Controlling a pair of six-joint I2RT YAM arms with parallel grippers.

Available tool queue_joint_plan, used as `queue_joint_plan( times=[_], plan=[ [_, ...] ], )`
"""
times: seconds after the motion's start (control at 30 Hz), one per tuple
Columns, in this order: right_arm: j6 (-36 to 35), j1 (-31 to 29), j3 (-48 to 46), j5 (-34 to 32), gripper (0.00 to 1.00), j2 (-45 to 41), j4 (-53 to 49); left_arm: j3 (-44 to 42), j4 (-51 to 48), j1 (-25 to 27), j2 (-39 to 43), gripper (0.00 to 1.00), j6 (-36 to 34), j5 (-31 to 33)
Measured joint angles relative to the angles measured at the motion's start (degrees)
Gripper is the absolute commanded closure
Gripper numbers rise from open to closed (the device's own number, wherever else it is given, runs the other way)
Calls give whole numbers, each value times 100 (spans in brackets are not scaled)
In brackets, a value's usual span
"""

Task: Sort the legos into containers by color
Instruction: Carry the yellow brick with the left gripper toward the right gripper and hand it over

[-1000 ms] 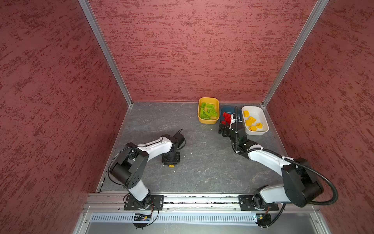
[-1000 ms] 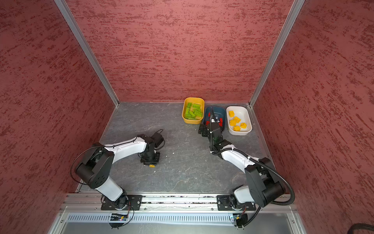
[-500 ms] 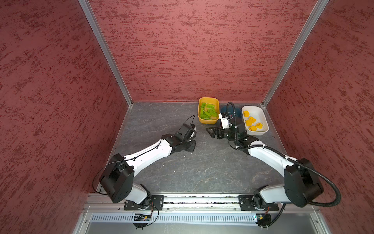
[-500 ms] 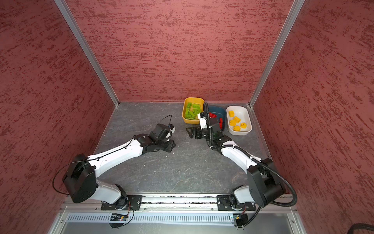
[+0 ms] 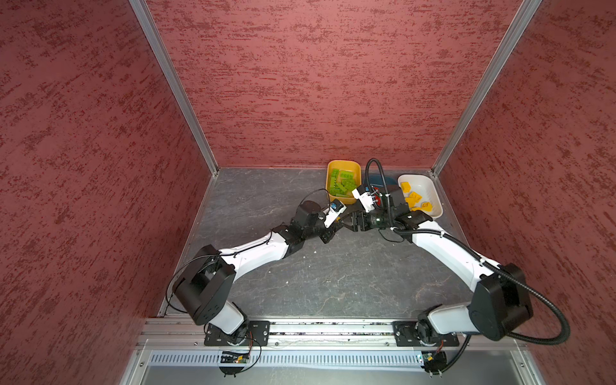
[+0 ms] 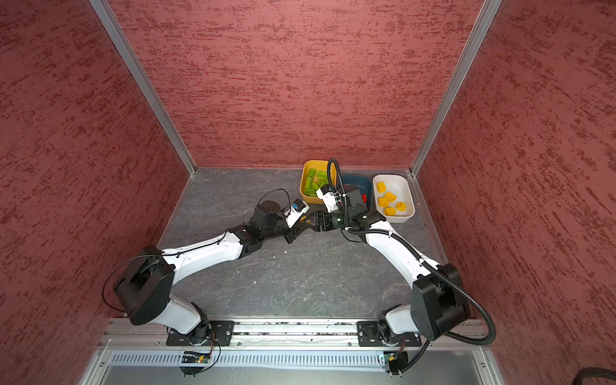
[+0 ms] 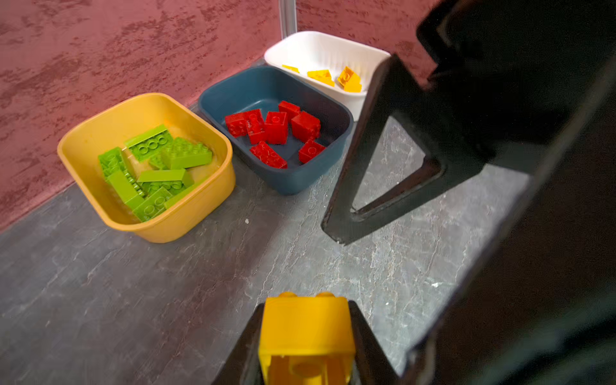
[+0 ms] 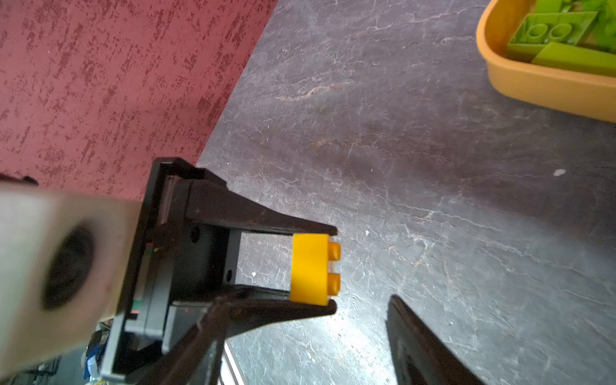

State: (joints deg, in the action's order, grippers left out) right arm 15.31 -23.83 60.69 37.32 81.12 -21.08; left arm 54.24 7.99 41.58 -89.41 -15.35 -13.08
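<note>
left gripper [image 8: 332, 267]: pinching yellow brick [image 8: 309, 268] above the worktop [image 5: 333, 286] | right gripper [image 5: 346, 222]: spread, holding nothing, just right of the brick, facing the left gripper

Yellow lego [image 7: 306, 328] in L hand [image 8: 333, 266]; other legos [image 7: 273, 128] sorted in tubs [image 7: 186, 220].

A second ago the left arm was folded back near its base. It has since stretched forward, and the left gripper [image 8: 331, 268] has carried the yellow brick [image 7: 306, 330] up to the tubs. The right gripper [image 6: 310, 222] has left the teal tub [image 7: 276, 180] and swung across to face it, tips close together.
</note>
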Motion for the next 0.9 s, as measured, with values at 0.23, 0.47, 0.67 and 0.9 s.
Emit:
queue_joint_plan(
  times=[0.23,0.47,0.67,0.9],
  plan=[
    [168,20,157,50,53,273,-238,24,236,61,-175,69,-769,-295],
    [227,26,356,-7,64,450,-354,17,573,68,-205,69,-975,-503],
    [162,42,380,-122,82,472,-468,17,651,90,-297,68,-1001,-501],
    [136,66,354,-243,100,433,-479,52,737,118,-328,0,-955,-474]
  ],
)
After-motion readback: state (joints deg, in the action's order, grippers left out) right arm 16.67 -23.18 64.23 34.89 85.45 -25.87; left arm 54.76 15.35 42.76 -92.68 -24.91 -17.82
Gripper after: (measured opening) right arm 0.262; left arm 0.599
